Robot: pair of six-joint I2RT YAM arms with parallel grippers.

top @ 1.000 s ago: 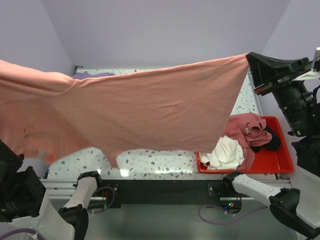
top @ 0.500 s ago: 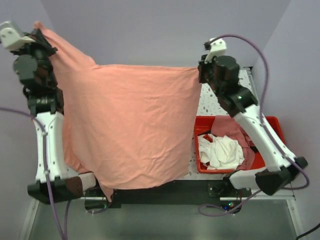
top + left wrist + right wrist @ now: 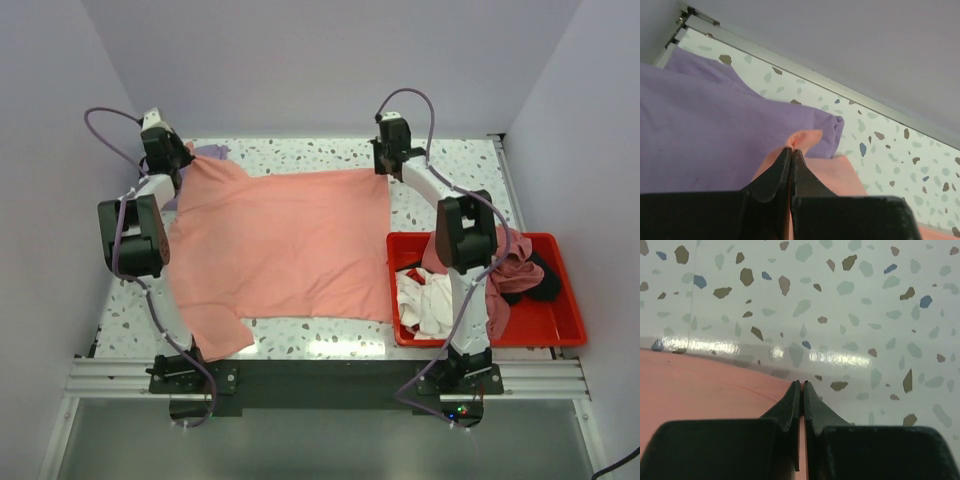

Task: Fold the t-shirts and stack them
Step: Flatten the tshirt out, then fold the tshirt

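The salmon-pink t-shirt [image 3: 285, 240] lies spread flat on the table [image 3: 450, 160]. Its two far corners are pinched between the closed fingers of the left gripper [image 3: 182, 166] and the right gripper [image 3: 386, 171]. The lavender t-shirt [image 3: 710, 125] lies partly under the left corner and is mostly hidden from above. The right arm [image 3: 462, 260] crosses the red bin [image 3: 560, 328], covering part of the white t-shirt [image 3: 420, 305], dusty pink t-shirt [image 3: 510, 264] and black t-shirt [image 3: 545, 284] inside.
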